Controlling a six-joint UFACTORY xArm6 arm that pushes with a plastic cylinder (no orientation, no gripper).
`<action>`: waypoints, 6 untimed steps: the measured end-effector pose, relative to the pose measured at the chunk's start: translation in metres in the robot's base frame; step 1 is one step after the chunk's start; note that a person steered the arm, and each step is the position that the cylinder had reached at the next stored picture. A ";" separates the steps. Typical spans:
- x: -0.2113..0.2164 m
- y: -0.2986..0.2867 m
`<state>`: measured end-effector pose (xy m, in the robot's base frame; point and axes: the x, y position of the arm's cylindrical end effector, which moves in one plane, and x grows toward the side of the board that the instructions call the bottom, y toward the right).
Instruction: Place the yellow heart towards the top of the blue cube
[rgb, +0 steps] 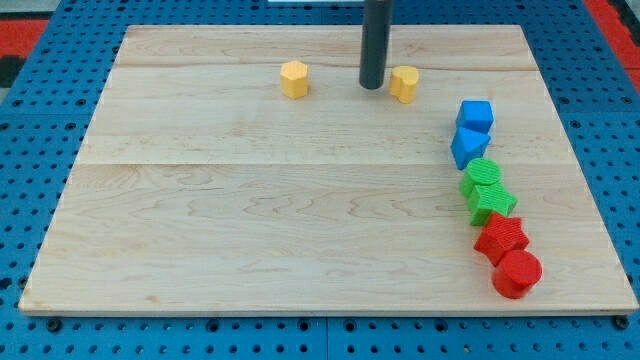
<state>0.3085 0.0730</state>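
My tip (372, 86), a bare rod with no jaws to open or close, sits just left of the yellow heart (404, 83), seemingly to push it rightward above the blue cube (476, 115).

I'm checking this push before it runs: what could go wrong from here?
My tip sits just left of the yellow heart, so a straight push sends it right along the top edge, to just above the blue cube. A lower push could knock the heart into the cube and the blocks below.
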 end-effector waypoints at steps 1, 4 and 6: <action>0.000 0.031; -0.021 0.048; 0.079 -0.075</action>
<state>0.3870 -0.0016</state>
